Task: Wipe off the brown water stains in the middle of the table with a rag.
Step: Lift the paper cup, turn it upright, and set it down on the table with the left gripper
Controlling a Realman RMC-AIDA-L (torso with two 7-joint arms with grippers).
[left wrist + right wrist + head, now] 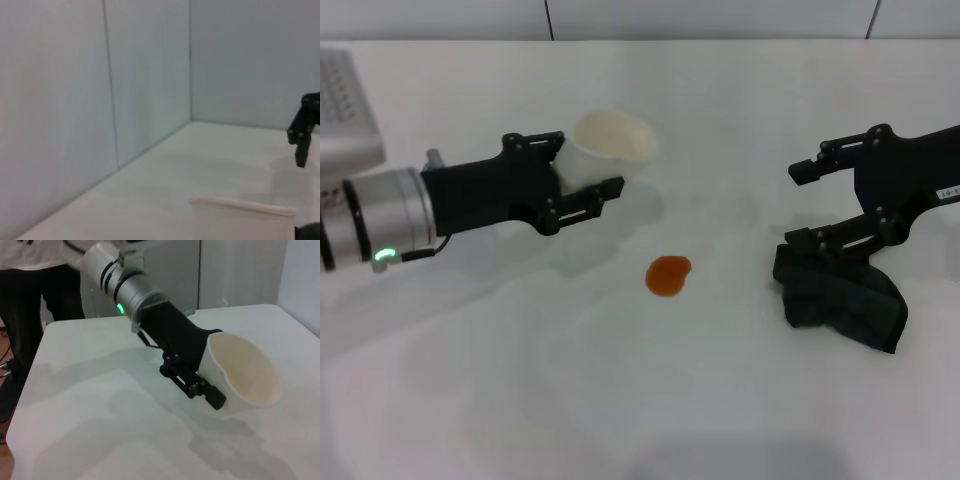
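The rag (840, 295) lies nearest on the table (570, 400), at the right side, its long axis slanting from the upper left to the lower right. The right gripper (800, 205) hovers over it with fingers spread wide, neither touching the cloth. The brown stain (668, 275) sits in the middle, nothing between it and the rag. The left gripper (590, 180) pinches a white paper cup (610, 148) behind the stain. The right wrist view shows the cup's tilted, empty inside (245, 375).

My table (520, 400) looks smooth, matt white, and the stain (668, 275) on it is glossy orange-brown liquid. The rag (840, 298) is soft, dark, thickly folded cloth; the cup (605, 150) looks like matt white paper.
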